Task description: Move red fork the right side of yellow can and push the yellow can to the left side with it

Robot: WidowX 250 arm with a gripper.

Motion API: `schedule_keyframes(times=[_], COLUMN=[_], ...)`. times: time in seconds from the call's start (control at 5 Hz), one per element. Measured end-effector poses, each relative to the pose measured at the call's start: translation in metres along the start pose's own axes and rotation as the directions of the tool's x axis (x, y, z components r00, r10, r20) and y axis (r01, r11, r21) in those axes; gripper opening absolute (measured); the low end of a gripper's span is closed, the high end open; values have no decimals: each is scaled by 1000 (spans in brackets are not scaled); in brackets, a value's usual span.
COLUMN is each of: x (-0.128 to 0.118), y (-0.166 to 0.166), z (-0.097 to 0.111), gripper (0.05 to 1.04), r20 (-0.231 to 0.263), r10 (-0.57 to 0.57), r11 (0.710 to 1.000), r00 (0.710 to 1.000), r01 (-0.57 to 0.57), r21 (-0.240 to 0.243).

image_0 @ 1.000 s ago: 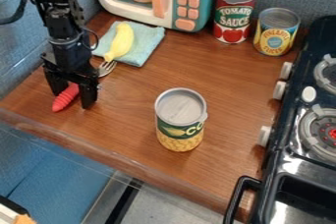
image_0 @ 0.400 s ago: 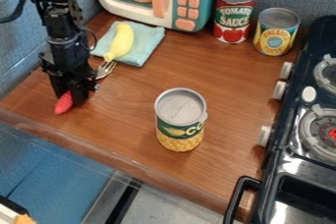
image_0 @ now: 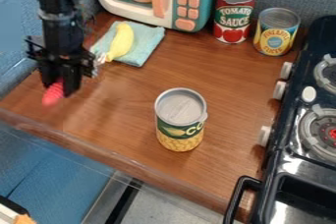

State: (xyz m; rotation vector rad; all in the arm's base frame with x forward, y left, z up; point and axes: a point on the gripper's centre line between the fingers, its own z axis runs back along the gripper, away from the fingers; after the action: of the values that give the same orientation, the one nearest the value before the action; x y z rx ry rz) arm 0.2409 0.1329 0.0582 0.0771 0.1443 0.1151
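At the left of the counter, my gripper [image_0: 61, 86] is shut on the red handle of the fork [image_0: 54, 93]. The handle's end sticks out below the fingers, toward the front edge, and the silver tines point back toward the banana, partly hidden behind the gripper. The yellow can [image_0: 181, 120], with a green label band and a corn picture, stands upright near the counter's middle front, to the right of the gripper and apart from it.
A yellow banana [image_0: 121, 42] lies on a blue cloth [image_0: 150, 45] behind the gripper. A toy microwave [image_0: 190, 2], a tomato can [image_0: 234, 14] and a pineapple can [image_0: 276, 31] stand at the back. The stove [image_0: 298, 134] borders the right side.
The gripper's fingers have closed around the fork's handle. Gripper and fork have since moved up and slightly left together.
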Motion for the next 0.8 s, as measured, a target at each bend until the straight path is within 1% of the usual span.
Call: schedule_keyframes(times=[0.2, 0.4, 0.6, 0.8], x=[-10, -10, -8, -14], y=[-29, -79, -128, -178], z=[17, 30, 49, 57], gripper=[410, 410, 410, 410], r20=[12, 75, 161, 195], r10=[-6, -92, -169, -247], r11=[1000, 994, 984, 969], r00=[1000, 993, 972, 949], r01=[6, 96, 175, 248], r21=[-27, -47, -23, 20])
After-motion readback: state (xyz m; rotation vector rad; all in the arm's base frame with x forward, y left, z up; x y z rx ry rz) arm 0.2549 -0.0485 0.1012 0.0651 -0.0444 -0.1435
